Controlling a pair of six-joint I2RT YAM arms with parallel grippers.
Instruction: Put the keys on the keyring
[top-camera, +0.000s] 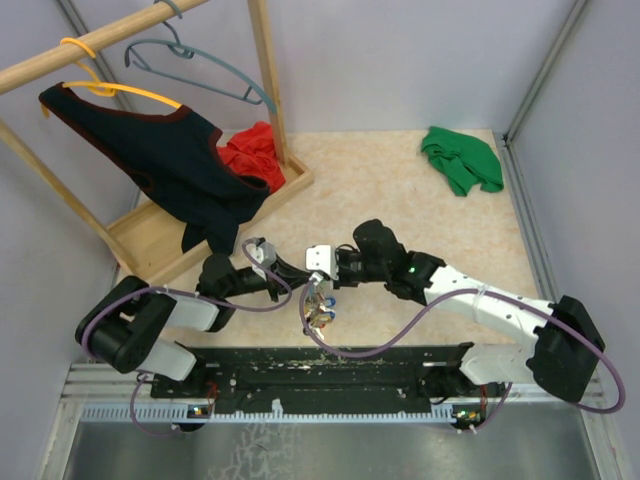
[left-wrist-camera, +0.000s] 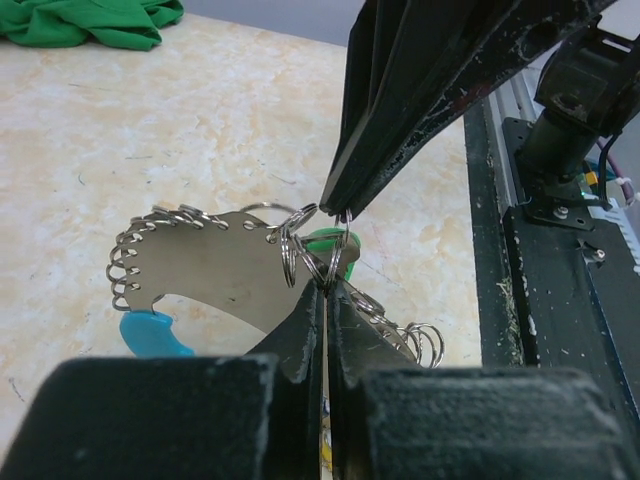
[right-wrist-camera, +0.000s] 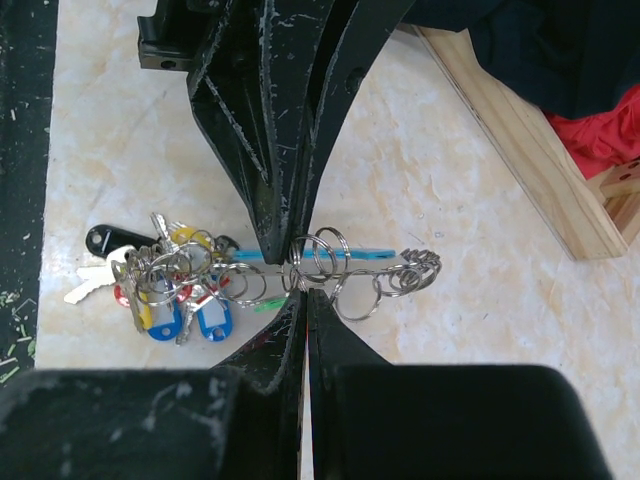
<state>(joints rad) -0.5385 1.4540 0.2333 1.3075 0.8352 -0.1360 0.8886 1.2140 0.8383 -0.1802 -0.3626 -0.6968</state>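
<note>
Tip to tip just beyond black rail (top-camera: 330, 365): right gripper (right-wrist-camera: 303, 296) clamped on keyring (right-wrist-camera: 330, 270), left gripper (left-wrist-camera: 323, 290) pinched together at green key (left-wrist-camera: 335, 245) (its hold unclear). Risk: 2 arms pulling unevenly could slip thin ring free, dropping bunch.

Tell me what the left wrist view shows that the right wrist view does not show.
Only the left wrist view: the green cloth. Only the right wrist view: the bunch of key tags, the wooden stand and a red cloth. Both: the keyring, with the left end effector and the right end effector shut on it, tip to tip.
</note>
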